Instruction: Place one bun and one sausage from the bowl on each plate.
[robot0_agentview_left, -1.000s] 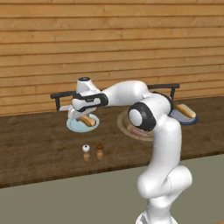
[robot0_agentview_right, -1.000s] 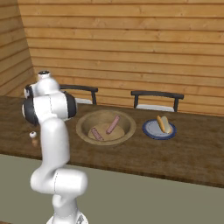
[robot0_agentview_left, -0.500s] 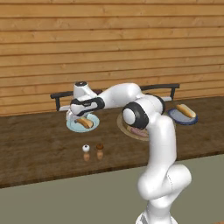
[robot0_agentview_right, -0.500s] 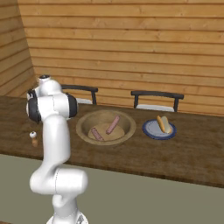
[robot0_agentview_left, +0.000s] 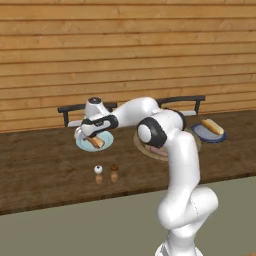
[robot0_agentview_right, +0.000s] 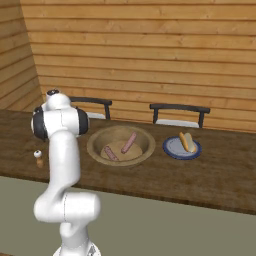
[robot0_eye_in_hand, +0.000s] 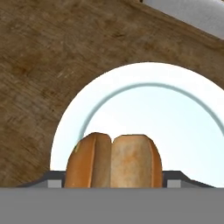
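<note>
A split golden bun (robot0_eye_in_hand: 114, 161) sits low over the left pale-blue plate (robot0_eye_in_hand: 175, 127), and my gripper (robot0_eye_in_hand: 114, 181) is shut on it, a dark fingertip at each side. In the left base view the gripper (robot0_agentview_left: 89, 134) hangs over that plate (robot0_agentview_left: 106, 142) with the bun (robot0_agentview_left: 95, 142) under it. The tan bowl (robot0_agentview_right: 121, 146) holds two sausages (robot0_agentview_right: 129, 142). The right plate (robot0_agentview_right: 182, 148) carries a bun (robot0_agentview_right: 189, 141). My arm hides the left plate in the right base view.
A white salt shaker (robot0_agentview_left: 98, 170) and a brown pepper shaker (robot0_agentview_left: 114, 167) stand on the dark wooden counter in front of the left plate. Two dark chairs (robot0_agentview_right: 180, 109) stand behind the counter against the plank wall.
My gripper has swung a little to the left and come down with the bun, which now sits lower over the left plate.
</note>
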